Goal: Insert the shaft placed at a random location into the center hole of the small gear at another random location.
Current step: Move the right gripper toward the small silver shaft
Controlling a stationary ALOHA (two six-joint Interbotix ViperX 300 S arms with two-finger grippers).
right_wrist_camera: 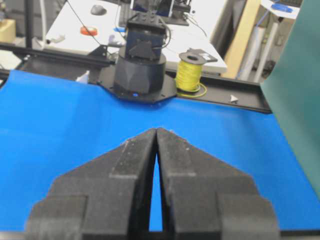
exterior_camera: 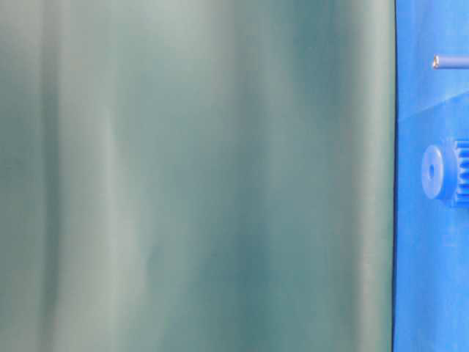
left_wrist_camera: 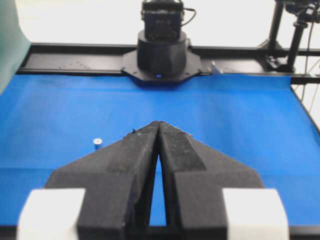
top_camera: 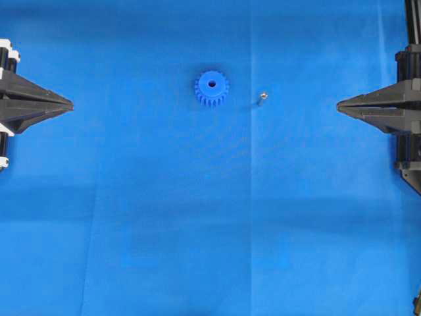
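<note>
Two claws, left (top_camera: 69, 104) and right (top_camera: 340, 105), rest closed, empty. Shaft (top_camera: 262, 97) stands at 3 o'clock beside gear (top_camera: 212, 88): tiny, stiff, slick; likely pinch mid-length.

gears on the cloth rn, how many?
1. The small gear lies flat above the middle of the blue cloth in the overhead view, left of the shaft. None looks hidden.

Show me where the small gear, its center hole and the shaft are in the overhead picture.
small gear (top_camera: 212, 89): overhead view, on its toothed lower rim.
center hole (top_camera: 212, 83): overhead view, on the dark opening in the hub.
shaft (top_camera: 262, 97): overhead view, on its shiny top end.
</note>
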